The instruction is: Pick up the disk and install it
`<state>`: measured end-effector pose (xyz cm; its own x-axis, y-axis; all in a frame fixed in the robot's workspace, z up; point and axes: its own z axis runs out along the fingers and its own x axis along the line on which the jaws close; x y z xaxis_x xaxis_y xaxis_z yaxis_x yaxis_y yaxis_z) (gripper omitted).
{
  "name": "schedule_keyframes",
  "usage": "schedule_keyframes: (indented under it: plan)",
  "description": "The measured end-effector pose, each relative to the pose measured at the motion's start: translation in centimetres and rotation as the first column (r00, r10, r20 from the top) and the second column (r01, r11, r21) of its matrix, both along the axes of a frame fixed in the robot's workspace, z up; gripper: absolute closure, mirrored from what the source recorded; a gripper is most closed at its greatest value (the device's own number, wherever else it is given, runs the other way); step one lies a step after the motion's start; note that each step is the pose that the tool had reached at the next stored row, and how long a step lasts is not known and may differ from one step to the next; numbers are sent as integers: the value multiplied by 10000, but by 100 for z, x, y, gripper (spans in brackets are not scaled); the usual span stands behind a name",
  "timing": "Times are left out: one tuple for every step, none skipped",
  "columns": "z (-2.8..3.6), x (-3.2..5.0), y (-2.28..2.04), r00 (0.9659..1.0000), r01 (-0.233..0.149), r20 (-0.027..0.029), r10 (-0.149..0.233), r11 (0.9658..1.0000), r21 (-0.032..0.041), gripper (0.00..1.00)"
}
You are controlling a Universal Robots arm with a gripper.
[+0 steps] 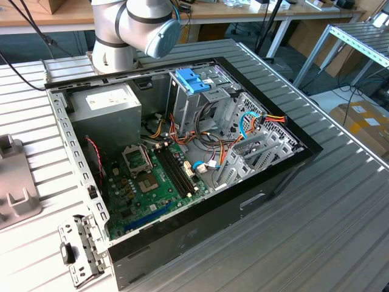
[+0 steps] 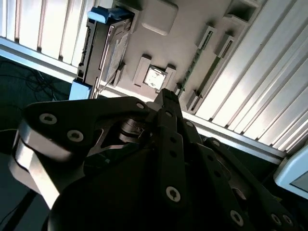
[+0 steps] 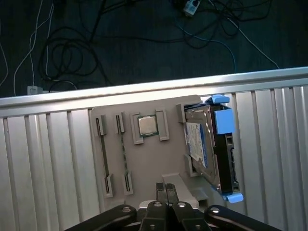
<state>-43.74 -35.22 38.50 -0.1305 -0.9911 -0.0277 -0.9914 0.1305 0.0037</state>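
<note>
Ribbed aluminium tabletop (image 1: 328,231) in the exterior view, with the open PC case (image 1: 200,234) sitting on it and my arm (image 1: 134,27) up at the far end of the case. Inside there's a green motherboard (image 1: 152,182) and a blue latch piece (image 1: 191,80) on top of the drive cage. A grey fixture tray (image 1: 15,188) sits at the exterior view's left edge.

In the first wrist view my gripper (image 3: 167,188) hangs over that tray, fingers pressed together with nothing between them. The disk (image 3: 207,144) stands on edge in a slot at one end of the tray, with its blue carrier around it and a processor chip (image 3: 147,126) in the next pocket.

Second wrist view, same deal: gripper (image 2: 166,95) closed and empty, disk (image 2: 103,45) parked in its slot, well apart from my fingertips.
</note>
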Motion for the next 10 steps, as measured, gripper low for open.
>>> schedule_keyframes:
  plan:
    - [-1,0,1,10000,70,-1,-70,10000,5,89]
    - [-2,0,1,10000,71,0,-71,10000,8,89]
    - [-2,0,1,10000,72,0,-72,10000,11,89]
    - [-2,0,1,10000,71,0,-71,10000,17,89]
    - [-2,0,1,10000,71,0,-71,10000,26,83]
    - [-2,0,1,10000,71,0,-71,10000,33,58]
    - [-2,0,1,10000,71,-1,-71,10000,44,46]
    - [-5,0,23,9998,-184,1,184,9998,49,46]
    - [-5,0,27,9990,-436,0,436,9990,48,46]
    - [-7,-1,32,9987,-507,-1,507,9987,49,46]
